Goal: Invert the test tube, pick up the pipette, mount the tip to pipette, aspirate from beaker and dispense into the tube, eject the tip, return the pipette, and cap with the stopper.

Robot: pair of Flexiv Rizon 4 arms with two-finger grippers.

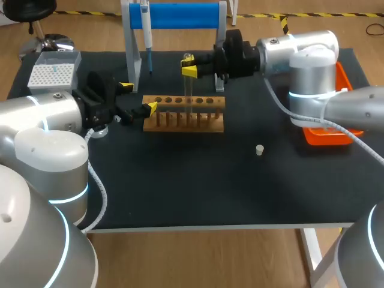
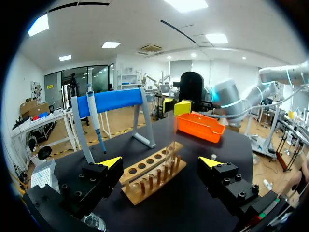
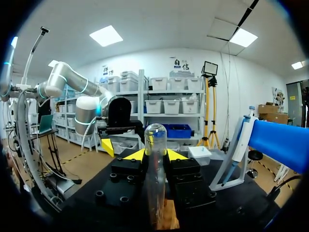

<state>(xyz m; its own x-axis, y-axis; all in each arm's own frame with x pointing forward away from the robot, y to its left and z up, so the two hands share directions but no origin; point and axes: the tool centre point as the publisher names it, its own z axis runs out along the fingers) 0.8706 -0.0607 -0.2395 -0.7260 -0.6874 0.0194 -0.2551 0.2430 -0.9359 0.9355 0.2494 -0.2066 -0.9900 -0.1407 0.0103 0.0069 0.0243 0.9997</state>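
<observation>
My right gripper (image 1: 189, 70) is shut on a clear test tube (image 1: 188, 90), held upright over the wooden rack (image 1: 183, 122). In the right wrist view the tube (image 3: 155, 145) stands between the yellow tips with its rounded end up. Beside the rack's left end my left gripper (image 1: 137, 99) is open with nothing between its fingers; in the left wrist view the rack (image 2: 145, 180) lies ahead of this gripper (image 2: 161, 162). The pipette (image 1: 146, 24) hangs on the blue stand (image 1: 180, 15). A small white stopper (image 1: 259, 150) lies on the mat to the right.
A white tip box (image 1: 53, 71) stands at the back left. An orange tray (image 1: 327, 133) sits at the right edge under my right arm. A glass vessel (image 1: 99, 129) shows just below my left gripper. The dark mat in front of the rack holds only the stopper.
</observation>
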